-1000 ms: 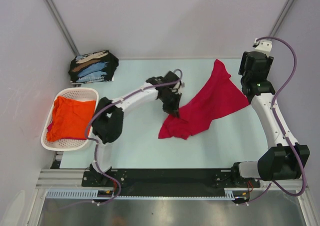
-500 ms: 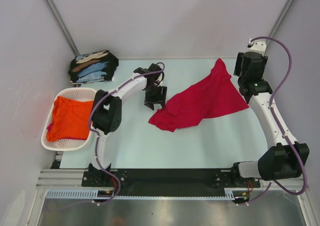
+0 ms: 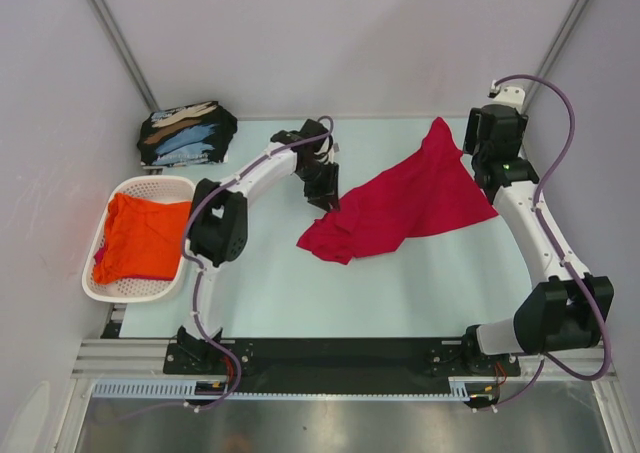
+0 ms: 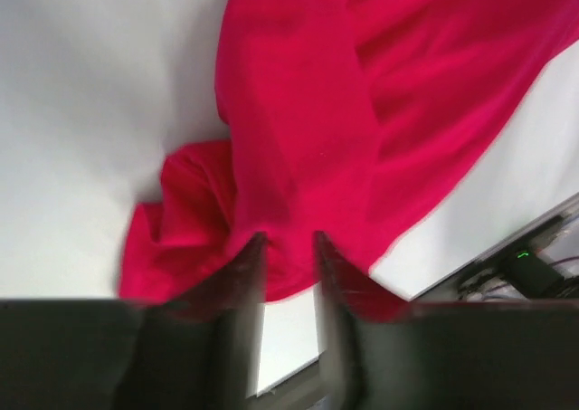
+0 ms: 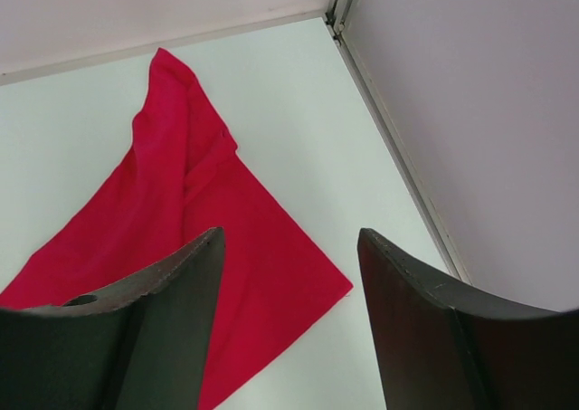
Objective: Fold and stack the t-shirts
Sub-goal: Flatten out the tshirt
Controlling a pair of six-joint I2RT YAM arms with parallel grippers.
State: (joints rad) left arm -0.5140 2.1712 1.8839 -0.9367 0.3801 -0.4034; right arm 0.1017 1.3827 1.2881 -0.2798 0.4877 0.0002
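A crimson red t-shirt (image 3: 400, 203) lies loosely spread on the table, one corner pointing toward the back wall and its bunched end (image 3: 325, 241) at the near left. My left gripper (image 3: 326, 199) hovers at the shirt's left edge. In the left wrist view that gripper (image 4: 285, 243) is open, with table and red cloth (image 4: 298, 120) showing past the fingers. My right gripper (image 3: 490, 173) hangs above the shirt's right corner. In its own view the right gripper (image 5: 289, 236) stands wide open and empty over the red t-shirt (image 5: 181, 211).
Folded black t-shirts with light-blue and tan prints (image 3: 187, 133) sit stacked at the back left corner. A white perforated basket (image 3: 95, 273) at the left edge holds an orange t-shirt (image 3: 140, 235). Walls close in at the back and right (image 5: 470, 111).
My left gripper let go of the red shirt's bunched end and drew back toward the far left. The shirt slid left and settled flat. The right arm edged slightly to the left.
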